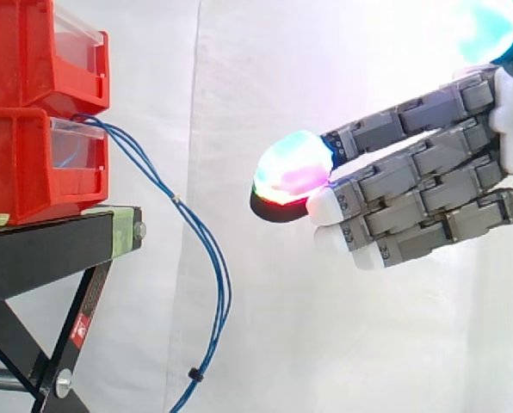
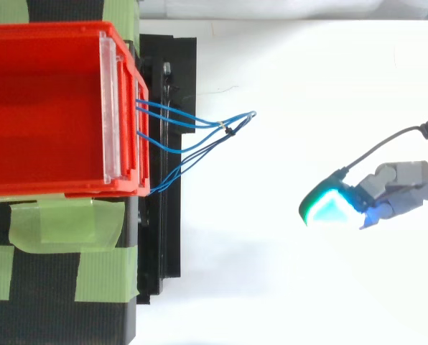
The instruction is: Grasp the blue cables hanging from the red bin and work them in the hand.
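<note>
The blue cables (image 1: 176, 200) leave the front lip of the lower red bin (image 1: 24, 172) of 2 stacked on the black stand (image 1: 41, 245). They arc outward and then drop in a loose bundle past the stand's edge, so their long axis runs close to vertical where they hang free. In the top view the same cables (image 2: 228, 129) fan out from the bin's front and meet at a small tie. The hand (image 1: 429, 172) comes in from the opposite side at about the height of the lower bin, well apart from the bundle with bare curtain between them. Its fingers (image 1: 386, 129) are stretched nearly straight toward the bin, released and holding nothing, and the glowing pad leads. Seen from above, the hand (image 2: 401, 188) sits off to one side of the line on which the cables jut out. The reach will probably need a sideways correction as well as a straight advance, so that the fingers cross the hanging strands rather than slide alongside them.
</note>
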